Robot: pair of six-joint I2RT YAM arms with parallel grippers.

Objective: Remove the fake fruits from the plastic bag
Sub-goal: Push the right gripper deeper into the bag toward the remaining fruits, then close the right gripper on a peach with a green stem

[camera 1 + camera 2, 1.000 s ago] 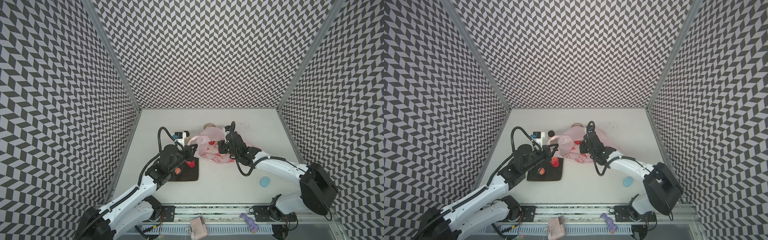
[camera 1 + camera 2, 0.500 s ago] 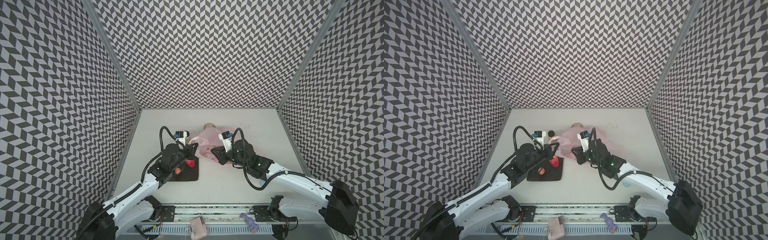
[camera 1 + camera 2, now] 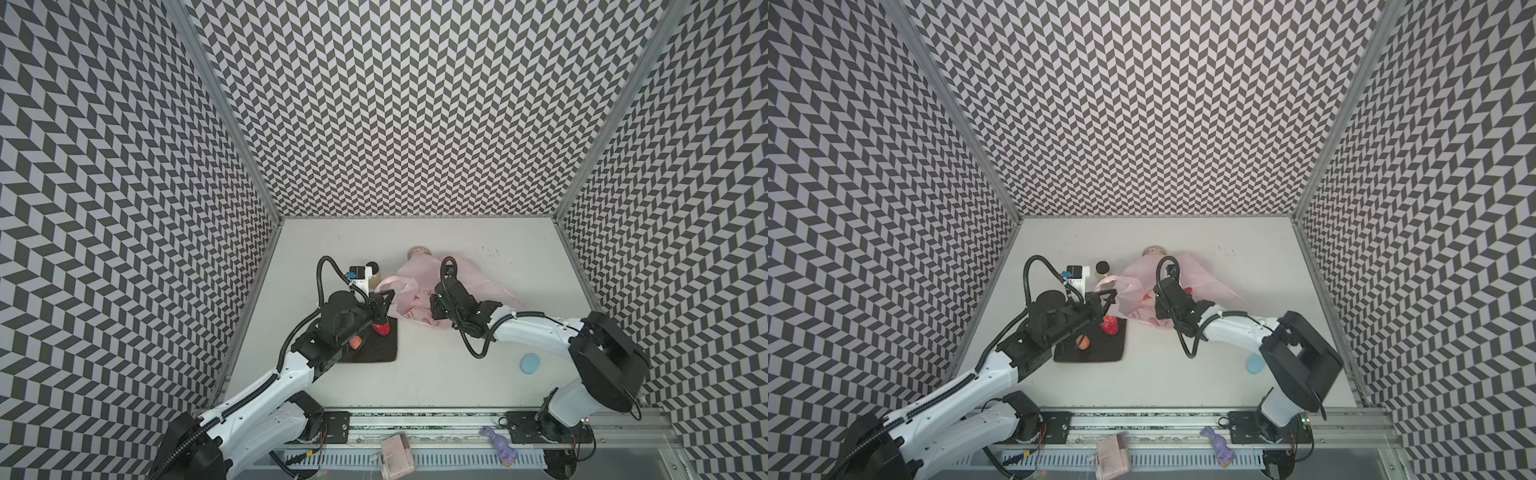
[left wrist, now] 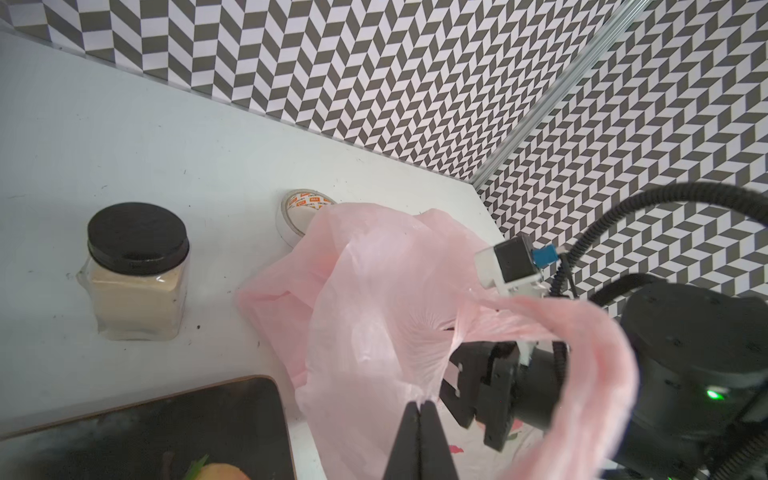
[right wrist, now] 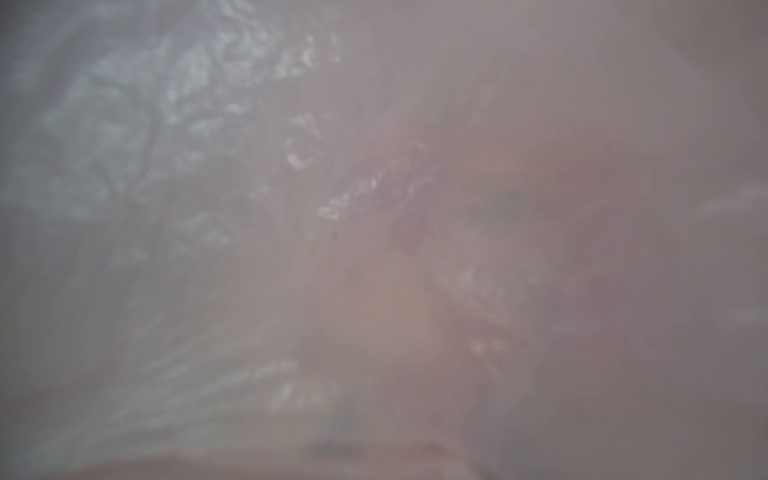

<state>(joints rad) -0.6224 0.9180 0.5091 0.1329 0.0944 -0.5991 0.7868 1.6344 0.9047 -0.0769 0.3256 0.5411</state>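
The pink plastic bag (image 3: 419, 282) (image 3: 1144, 286) lies crumpled at the table's middle. My left gripper (image 4: 419, 404) (image 3: 384, 300) is shut on a pinch of its rim and holds it up. My right gripper (image 3: 434, 309) (image 3: 1158, 307) sits at the bag's mouth, its black fingers (image 4: 461, 382) a little apart with nothing between them. Pink film covers the right wrist view. Two fake fruits lie on the black tray (image 3: 376, 357) (image 3: 1100, 356): a red strawberry (image 3: 381, 328) (image 3: 1109, 325) and an orange ball (image 3: 355, 342) (image 3: 1082, 342) (image 4: 220, 473). Red patches (image 3: 1187, 289) show at the bag; fruit or print, I cannot tell.
A jar with a black lid (image 4: 137, 270) (image 3: 1102, 268) stands behind the tray. A tape roll (image 4: 305, 208) (image 3: 417, 251) lies behind the bag. A blue lump (image 3: 530, 364) (image 3: 1255, 365) rests near the right arm's base. A pink box (image 3: 397, 453) and purple toy (image 3: 503, 446) sit on the front rail.
The right arm swung its elbow out and back, and its gripper shifted slightly toward the tray at the bag's mouth. The left gripper kept its hold on the bag.
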